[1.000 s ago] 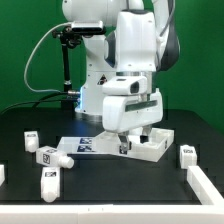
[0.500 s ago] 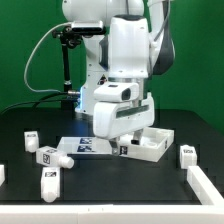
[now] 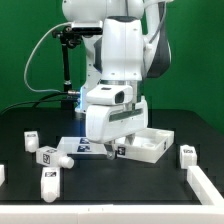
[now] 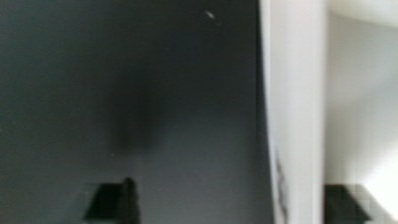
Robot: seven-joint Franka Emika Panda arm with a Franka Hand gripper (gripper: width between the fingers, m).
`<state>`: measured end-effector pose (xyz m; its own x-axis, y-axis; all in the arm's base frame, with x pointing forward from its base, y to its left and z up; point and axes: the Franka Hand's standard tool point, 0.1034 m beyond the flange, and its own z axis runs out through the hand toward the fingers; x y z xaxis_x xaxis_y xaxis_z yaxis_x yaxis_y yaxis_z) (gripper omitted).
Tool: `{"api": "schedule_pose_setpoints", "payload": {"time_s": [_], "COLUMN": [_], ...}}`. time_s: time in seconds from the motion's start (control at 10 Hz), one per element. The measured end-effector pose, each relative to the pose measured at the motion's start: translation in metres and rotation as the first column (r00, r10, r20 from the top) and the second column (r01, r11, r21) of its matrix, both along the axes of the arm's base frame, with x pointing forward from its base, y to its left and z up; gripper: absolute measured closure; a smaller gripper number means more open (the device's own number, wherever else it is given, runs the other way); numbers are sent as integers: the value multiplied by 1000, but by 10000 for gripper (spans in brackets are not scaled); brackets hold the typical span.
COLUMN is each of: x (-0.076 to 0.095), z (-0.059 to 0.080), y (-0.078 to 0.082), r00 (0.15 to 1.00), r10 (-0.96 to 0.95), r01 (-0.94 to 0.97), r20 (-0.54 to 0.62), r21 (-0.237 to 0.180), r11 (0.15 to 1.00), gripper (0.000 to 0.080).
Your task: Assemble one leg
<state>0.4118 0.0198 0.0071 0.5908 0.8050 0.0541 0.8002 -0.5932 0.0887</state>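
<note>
Exterior view: gripper (image 3: pixel 112 150) low at the edge of the white panel (image 3: pixel 152 143).
Wrist view shows its fingers (image 4: pixel 112 201) spread wide, gripping nothing (panel rim between them); the nearest leg (image 3: pixel 47 156) lies apart, toward the exterior view's left.

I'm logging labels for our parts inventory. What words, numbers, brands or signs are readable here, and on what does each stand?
None: no readable word, number or brand in either view.
The legs and the marker board: black-and-white square tags, patterns only, too small to decode.
Wrist view: blurred, no text.
</note>
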Motion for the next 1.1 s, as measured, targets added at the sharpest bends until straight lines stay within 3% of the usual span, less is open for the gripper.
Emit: {"api": "schedule_pose_setpoints", "payload": {"time_s": [0.1, 0.3, 0.7, 0.9, 1.0, 1.1], "x": [0, 0, 0, 3, 11, 27], "z": [0, 0, 4, 34, 56, 68], "y": [0, 0, -4, -8, -6, -3], "r00": [1000, 1000, 1000, 992, 976, 949], "r10": [0, 0, -10, -126, -213, -313], "r01": [0, 0, 10, 126, 214, 314], "r20": [0, 0, -11, -18, -47, -44], "r21": [0, 0, -1, 9, 14, 23], "r11": [1000, 1000, 1000, 992, 977, 949], "gripper": [421, 705, 738, 743, 743, 743]}}
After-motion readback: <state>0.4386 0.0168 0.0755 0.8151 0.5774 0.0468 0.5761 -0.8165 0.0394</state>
